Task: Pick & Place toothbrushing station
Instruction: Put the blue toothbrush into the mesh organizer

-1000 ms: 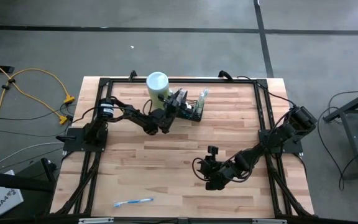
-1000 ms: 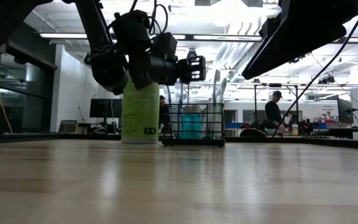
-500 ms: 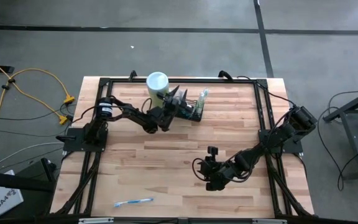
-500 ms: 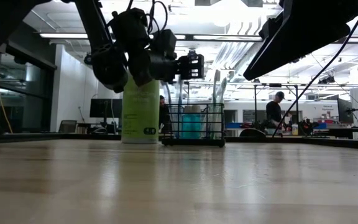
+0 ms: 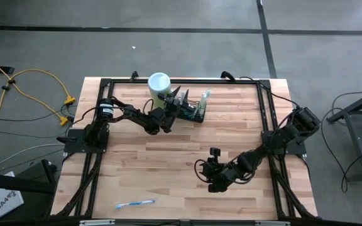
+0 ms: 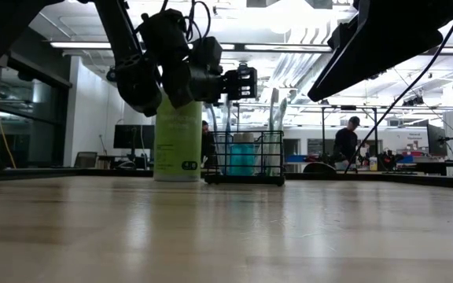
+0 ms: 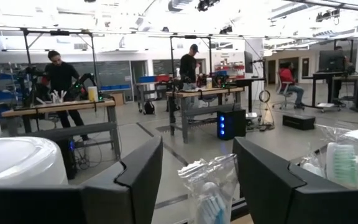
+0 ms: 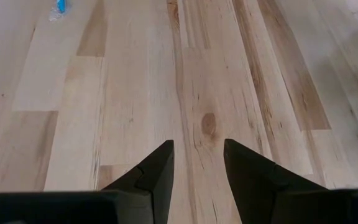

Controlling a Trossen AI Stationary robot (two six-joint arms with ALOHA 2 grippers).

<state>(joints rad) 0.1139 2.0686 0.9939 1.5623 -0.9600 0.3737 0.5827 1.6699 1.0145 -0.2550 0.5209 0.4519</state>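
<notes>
A butcher-block table (image 5: 168,163) is seen from above, with two dark robot arms reaching over it. Taking the table as a clock face, a pale green canister with a white lid (image 5: 159,83) stands upright near 11 o'clock, close to the far edge. Just beside it, toward 12 o'clock, sits the toothbrushing station (image 5: 197,110), a small black wire-mesh caddy, upright on the wood. In the low view the caddy (image 6: 246,157) holds a teal item and packaged pieces that stick up above its rim.

The left gripper (image 5: 178,103) hangs in the air between the canister and the caddy, above the caddy's near-left corner. Its fingers (image 7: 138,171) stand apart with nothing between them; past them, the left wrist view shows clear-wrapped toothbrush heads (image 7: 210,186) just ahead.

A blue toothbrush (image 5: 134,203) lies flat near 7 o'clock, at the table's front edge, well apart from the rest.

The right gripper (image 5: 213,154) rests low around 4 o'clock, over bare wood. Its fingers (image 8: 157,165) are parted, holding nothing.

People stand at workbenches in the room behind.
</notes>
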